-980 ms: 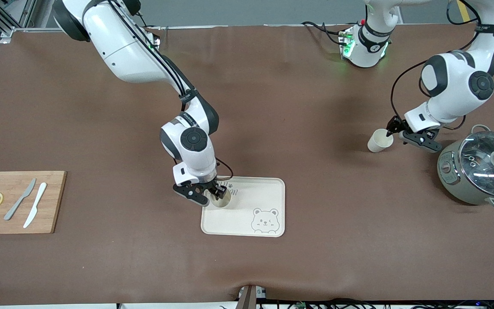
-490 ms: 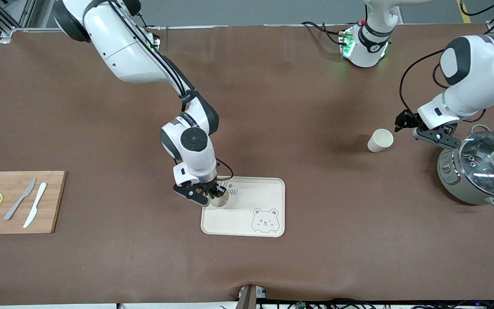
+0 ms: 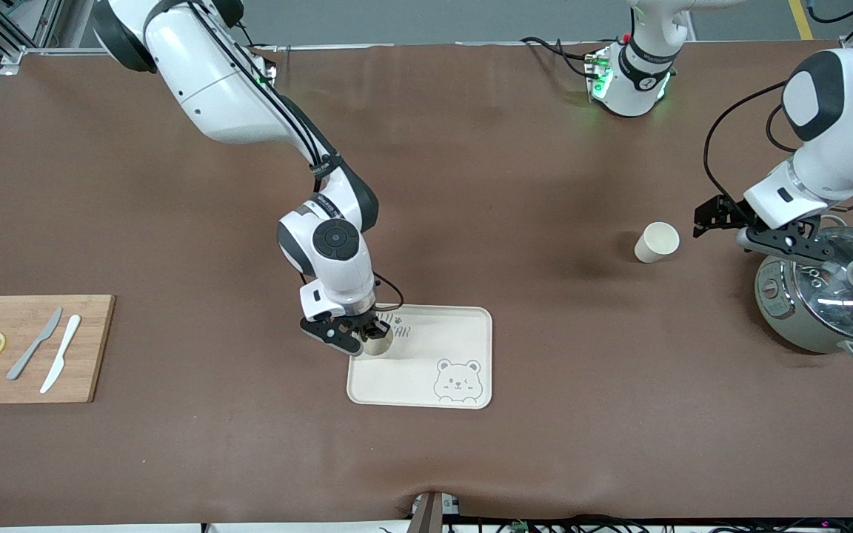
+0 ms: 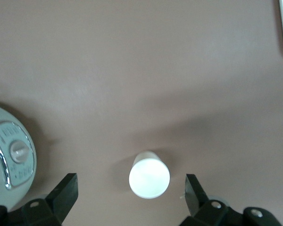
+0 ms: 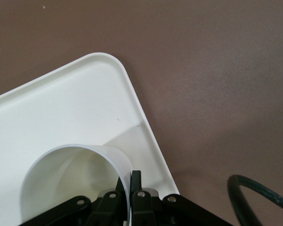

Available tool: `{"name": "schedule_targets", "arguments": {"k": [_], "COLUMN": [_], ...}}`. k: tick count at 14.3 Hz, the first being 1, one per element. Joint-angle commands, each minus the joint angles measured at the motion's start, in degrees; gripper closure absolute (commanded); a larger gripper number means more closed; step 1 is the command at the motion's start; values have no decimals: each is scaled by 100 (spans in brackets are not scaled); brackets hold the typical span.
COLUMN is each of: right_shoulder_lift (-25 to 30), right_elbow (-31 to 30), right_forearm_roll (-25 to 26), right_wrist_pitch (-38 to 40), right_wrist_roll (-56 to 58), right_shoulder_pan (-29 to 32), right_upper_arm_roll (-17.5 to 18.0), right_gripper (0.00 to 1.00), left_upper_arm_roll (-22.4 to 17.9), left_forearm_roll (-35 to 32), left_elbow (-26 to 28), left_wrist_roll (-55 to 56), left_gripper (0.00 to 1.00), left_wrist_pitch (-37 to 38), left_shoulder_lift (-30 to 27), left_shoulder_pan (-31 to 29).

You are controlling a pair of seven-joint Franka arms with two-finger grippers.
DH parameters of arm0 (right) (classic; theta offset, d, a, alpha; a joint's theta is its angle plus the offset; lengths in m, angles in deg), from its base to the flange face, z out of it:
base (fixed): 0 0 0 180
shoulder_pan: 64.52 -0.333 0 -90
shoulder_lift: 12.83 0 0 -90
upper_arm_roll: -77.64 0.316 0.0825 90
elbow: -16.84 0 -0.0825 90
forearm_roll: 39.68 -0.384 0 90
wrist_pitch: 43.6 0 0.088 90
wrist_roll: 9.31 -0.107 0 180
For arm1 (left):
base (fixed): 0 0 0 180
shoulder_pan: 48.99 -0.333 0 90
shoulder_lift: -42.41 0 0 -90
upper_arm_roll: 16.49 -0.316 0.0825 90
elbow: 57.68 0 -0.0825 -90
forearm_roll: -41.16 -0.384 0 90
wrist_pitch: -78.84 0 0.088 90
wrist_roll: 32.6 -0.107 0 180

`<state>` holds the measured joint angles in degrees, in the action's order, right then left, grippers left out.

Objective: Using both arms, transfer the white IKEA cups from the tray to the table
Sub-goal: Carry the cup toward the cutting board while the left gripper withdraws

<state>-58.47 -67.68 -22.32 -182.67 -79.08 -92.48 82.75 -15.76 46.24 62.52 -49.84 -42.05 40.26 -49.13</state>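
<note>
- Lower centre of the front view: right gripper (image 3: 369, 334) pinches the wall of one cup (image 3: 376, 345), which stands on the tray (image 3: 463, 326).
- Right side of that view: left gripper (image 3: 719, 226) hangs with jaws wide apart, high above the other cup (image 3: 656, 242), not touching it.
- That cup stands upright on the table (image 3: 515, 185), near the pot (image 3: 834, 296).

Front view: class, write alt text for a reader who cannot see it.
The right gripper is shut on the rim of a white cup standing on the bear tray. The left gripper, open, hangs high above a second white cup standing on the brown table, near a lidded pot. A cutting board lies at the far left of the view.
</note>
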Motion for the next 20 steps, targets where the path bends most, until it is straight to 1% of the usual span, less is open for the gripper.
{"name": "schedule_targets", "arguments": {"k": [1, 4, 5, 7, 8, 10, 11, 12, 13, 14, 16, 18, 20], "right_shoulder_lift": [-86, 81, 186, 563, 800, 1318, 1608, 1872, 2188, 2522, 3225, 3701, 4026], "right_elbow": [173, 208, 208, 208, 182, 164, 138, 68, -98, -404, -1168, -1749, -2128], "right_forearm_roll": [181, 110, 101, 75, -29, -669, -907, -962, -971, -971, -980, -988, -980], "right_wrist_pitch": [38, 117, 282, 905, 1178, 1897, 2284, 2645, 2831, 2885, 2877, 2842, 2824], "right_wrist_roll": [-116, -72, -63, 7, 130, 908, 1357, 1709, 2026, 2403, 3290, 4073, 4610], "right_shoulder_pan": [-52, -34, 1, 36, 54, 176, 273, 395, 536, 685, 1124, 1511, 1784], "right_upper_arm_roll": [-37, -28, -2, 33, 60, 51, 25, 25, 33, 33, 33, 25, 16], "right_gripper": [100, 100, 100, 100, 100, 100, 100, 100, 100, 100, 100, 100, 100], "left_upper_arm_roll": [147, 191, 243, 287, 288, 288, 288, 288, 288, 296, 288, 288, 288], "left_forearm_roll": [-112, -77, -77, -68, -68, -104, -104, -86, -51, -42, -51, -51, -51], "left_elbow": [-857, -1393, -1534, -1955, -2166, -2483, -2572, -2607, -2642, -2712, -2914, -2950, -2968], "left_wrist_roll": [474, 835, 1001, 1239, 1406, 1670, 1749, 1767, 1768, 1776, 1785, 1794, 1803], "left_gripper": [0, 0, 0, 0, 0, 0, 0, 0, 0, 0, 0, 0, 0], "left_wrist_pitch": [329, 575, 662, 1022, 1198, 1435, 1506, 1533, 1568, 1603, 1814, 1832, 1832], "left_shoulder_lift": [522, 777, 787, 883, 936, 971, 980, 980, 963, 954, 962, 962, 954], "left_shoulder_pan": [5, 128, 145, 216, 294, 435, 462, 462, 453, 453, 444, 444, 444]}}
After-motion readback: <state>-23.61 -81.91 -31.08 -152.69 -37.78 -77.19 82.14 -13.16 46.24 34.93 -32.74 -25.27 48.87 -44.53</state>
